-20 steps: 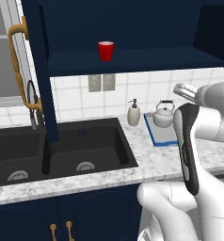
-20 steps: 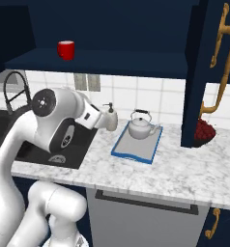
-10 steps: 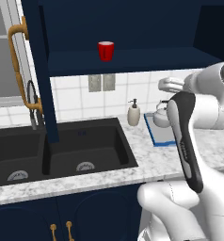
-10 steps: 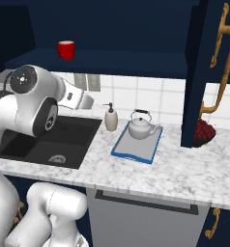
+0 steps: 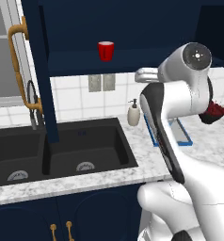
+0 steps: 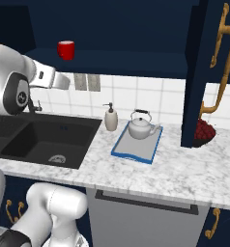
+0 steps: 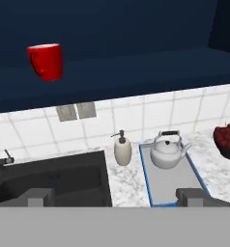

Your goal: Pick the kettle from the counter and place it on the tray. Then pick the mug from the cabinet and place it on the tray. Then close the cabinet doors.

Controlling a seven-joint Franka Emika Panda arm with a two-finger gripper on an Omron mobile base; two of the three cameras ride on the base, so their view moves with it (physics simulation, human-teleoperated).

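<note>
Reaching for the mug (image 5: 105, 50), seen at upper centre of the left base view on the cabinet (image 5: 132, 28) shelf, could end with it being knocked back or tipped if the fingers are brought in too low against the shelf edge; the open cabinet door (image 5: 38, 70) with its brass handle (image 5: 20, 70) stands at the left of the path, and the soap dispenser (image 5: 133, 113) is seen just left of the arm.

In the right base view the kettle (image 6: 140, 127) is already set on the tray (image 6: 136, 154) at centre, so a careless swing could clip it; a bowl of red fruit (image 6: 204, 131) is partly hidden behind the right door (image 6: 204, 72), which will not be in the way when that door is closed.

In the hand view the pincer (image 7: 116, 197) is held wide open and empty at the bottom, the mug at upper left, the worktop (image 7: 129, 181) below
</note>
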